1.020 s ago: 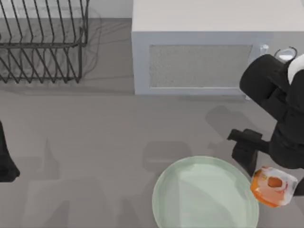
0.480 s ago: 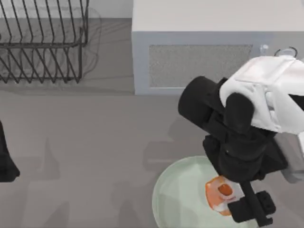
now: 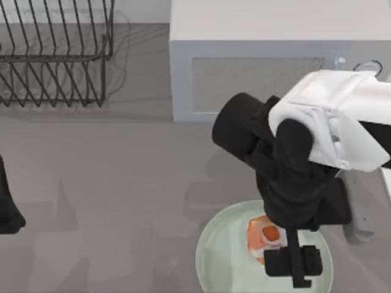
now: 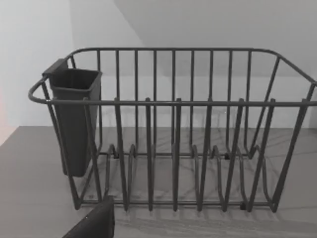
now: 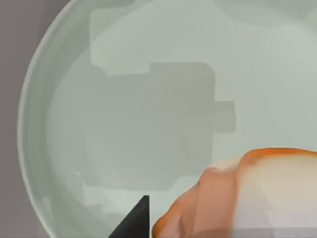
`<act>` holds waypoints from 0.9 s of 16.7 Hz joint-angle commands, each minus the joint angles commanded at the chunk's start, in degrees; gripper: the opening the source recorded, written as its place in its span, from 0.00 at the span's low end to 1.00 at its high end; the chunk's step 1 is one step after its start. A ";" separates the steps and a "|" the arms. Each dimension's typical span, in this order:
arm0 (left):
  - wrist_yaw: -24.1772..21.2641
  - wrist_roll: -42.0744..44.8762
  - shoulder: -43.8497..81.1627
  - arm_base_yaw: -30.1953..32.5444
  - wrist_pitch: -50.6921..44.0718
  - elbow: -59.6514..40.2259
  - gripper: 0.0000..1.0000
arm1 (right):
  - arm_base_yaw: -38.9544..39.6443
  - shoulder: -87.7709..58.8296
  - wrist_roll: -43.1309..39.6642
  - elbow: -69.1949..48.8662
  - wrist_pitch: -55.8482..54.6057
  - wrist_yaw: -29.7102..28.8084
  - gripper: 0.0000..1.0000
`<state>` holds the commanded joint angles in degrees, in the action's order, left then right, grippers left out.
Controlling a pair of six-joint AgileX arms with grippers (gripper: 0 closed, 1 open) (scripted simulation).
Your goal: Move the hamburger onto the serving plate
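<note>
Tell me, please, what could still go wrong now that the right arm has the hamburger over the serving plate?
1. The right end effector holds the hamburger over the serving plate, seemingly above its surface; letting go from height might make it roll or bounce.
2. The hamburger sits roughly over the plate's middle, but a roll could carry it toward the rim.
3. The grip may be squashing the soft hamburger; it could stick on opening.

The left arm is parked at the table's left edge.

Open grey table (image 3: 122, 183) spreads across the middle and left, with room to pass. At the back, the wire dish rack (image 3: 55, 55) and the white microwave (image 3: 256, 73) block the way. The right arm (image 3: 305, 159) hangs over the serving plate (image 3: 220, 256), covering its right half.
</note>
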<state>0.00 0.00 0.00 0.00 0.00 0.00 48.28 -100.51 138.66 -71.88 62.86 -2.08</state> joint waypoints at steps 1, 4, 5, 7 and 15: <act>0.00 0.00 0.00 0.00 0.00 0.00 1.00 | 0.00 0.00 0.00 0.00 0.00 0.00 0.00; 0.00 0.00 0.00 0.00 0.00 0.00 1.00 | -0.28 0.22 0.03 0.20 0.07 0.01 0.00; 0.00 0.00 0.00 0.00 0.00 0.00 1.00 | -0.25 0.13 -0.01 0.36 -0.15 0.02 0.00; 0.00 0.00 0.00 0.00 0.00 0.00 1.00 | -0.18 -0.62 -0.05 1.72 -2.36 0.02 0.00; 0.00 0.00 0.00 0.00 0.00 0.00 1.00 | 0.09 -3.61 0.15 6.38 -9.98 -0.01 0.00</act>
<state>0.00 0.00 0.00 0.00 0.00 0.00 48.38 -104.12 138.81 -65.50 52.88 -2.09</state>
